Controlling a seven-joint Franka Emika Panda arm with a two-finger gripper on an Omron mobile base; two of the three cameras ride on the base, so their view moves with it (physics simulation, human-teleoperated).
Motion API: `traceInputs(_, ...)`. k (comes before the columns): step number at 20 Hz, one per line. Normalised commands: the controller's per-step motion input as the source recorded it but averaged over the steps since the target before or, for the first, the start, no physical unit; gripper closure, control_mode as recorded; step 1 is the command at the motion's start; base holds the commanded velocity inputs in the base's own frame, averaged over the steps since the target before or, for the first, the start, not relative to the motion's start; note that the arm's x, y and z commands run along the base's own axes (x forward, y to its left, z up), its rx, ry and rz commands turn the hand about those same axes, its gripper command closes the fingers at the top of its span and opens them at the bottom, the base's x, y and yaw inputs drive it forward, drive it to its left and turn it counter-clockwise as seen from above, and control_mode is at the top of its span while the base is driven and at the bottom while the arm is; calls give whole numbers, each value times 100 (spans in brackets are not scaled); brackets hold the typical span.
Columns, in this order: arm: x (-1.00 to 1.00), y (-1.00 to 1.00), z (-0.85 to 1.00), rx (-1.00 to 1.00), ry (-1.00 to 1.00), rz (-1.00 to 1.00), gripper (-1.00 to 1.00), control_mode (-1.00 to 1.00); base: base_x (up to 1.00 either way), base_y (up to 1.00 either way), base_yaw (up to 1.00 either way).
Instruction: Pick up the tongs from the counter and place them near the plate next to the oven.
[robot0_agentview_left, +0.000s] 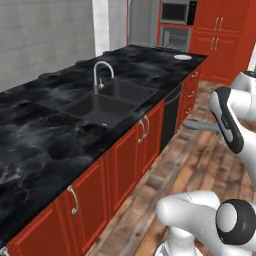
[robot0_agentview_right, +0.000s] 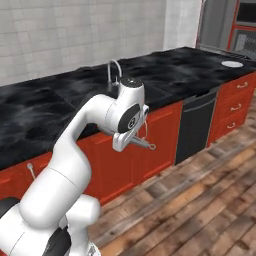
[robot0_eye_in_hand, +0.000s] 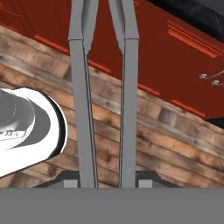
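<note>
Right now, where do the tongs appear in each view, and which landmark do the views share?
Left base view: tongs mid-right, over the floor.
Right base view: centre, against the cabinets.
Hand view: two grey arms up the middle.
Shared landmark: red cabinet fronts.

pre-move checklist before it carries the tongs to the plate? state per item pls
1. Tongs in gripper: ok, both arms run up from between the fingertips.
2. Tongs off the counter: ok, held over the wood floor.
3. Plate located: ok, at the counter's far end.
4. Counter beside plate free: ok, nothing seen there.
5. Plate within reach: cannot tell; it looks far, the base may need to drive.
</note>
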Motion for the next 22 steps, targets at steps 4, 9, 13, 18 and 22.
traceInputs(4, 0, 0, 0, 0, 0, 0, 100, 100, 72, -85, 27)
traceInputs(9, 0, 0, 0, 0, 0, 0, 100, 100, 72, -85, 27)
traceInputs(13, 0, 0, 0, 0, 0, 0, 100, 100, 72, -85, 27)
traceInputs(18, 0, 0, 0, 0, 0, 0, 100, 100, 73, -86, 27)
traceInputs(22, 0, 0, 0, 0, 0, 0, 100, 100, 72, -87, 27)
